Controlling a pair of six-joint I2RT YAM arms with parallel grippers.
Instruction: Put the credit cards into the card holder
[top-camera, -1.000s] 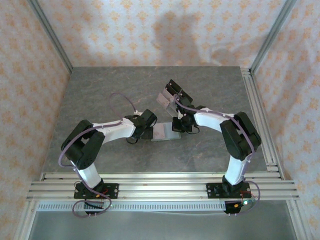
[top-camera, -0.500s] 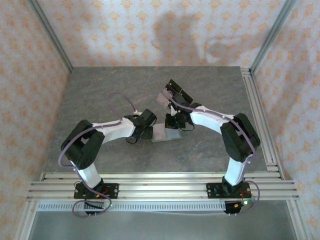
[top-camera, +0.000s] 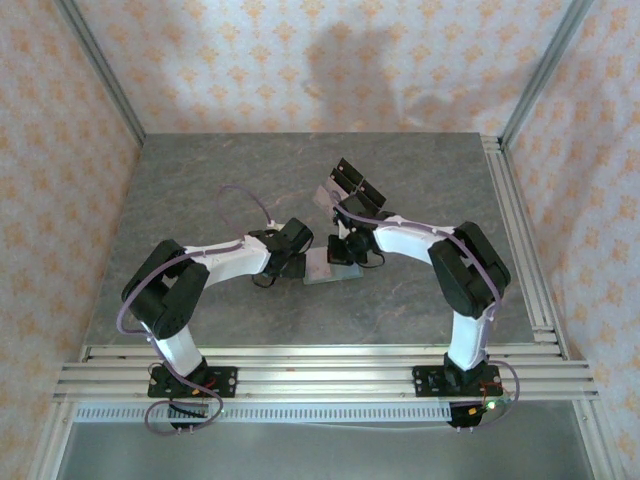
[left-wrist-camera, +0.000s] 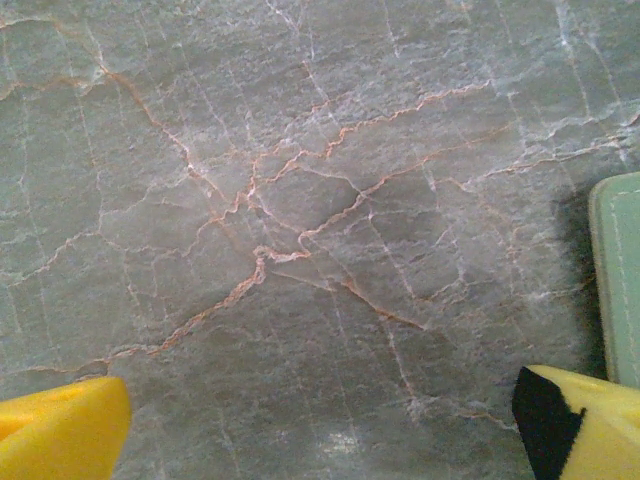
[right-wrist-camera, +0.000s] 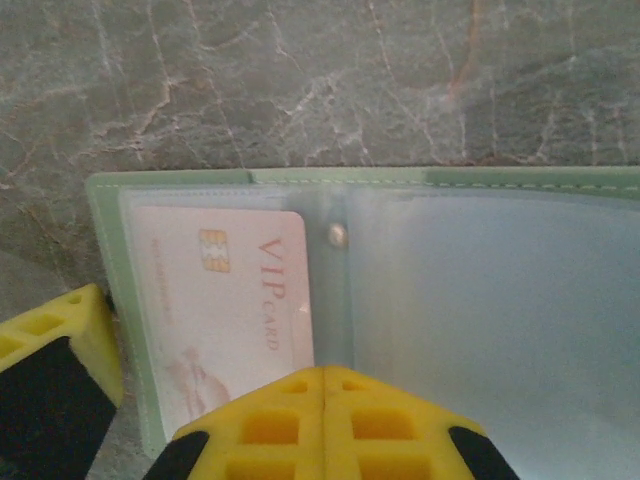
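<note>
The card holder (right-wrist-camera: 480, 300) lies open on the desk (top-camera: 200, 190), near its middle. A card (right-wrist-camera: 225, 300) sits in its left pocket, as the right wrist view sees it. The right claw (right-wrist-camera: 325, 385) is over the holder, just beside that card. The left claw (left-wrist-camera: 320, 420) is over bare desk, just left of the holder. A stand (top-camera: 352, 182) is farther back, behind both claws.

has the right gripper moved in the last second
Yes. In the top view the right gripper has shifted left over the wallet, judged against the stand behind it.
</note>
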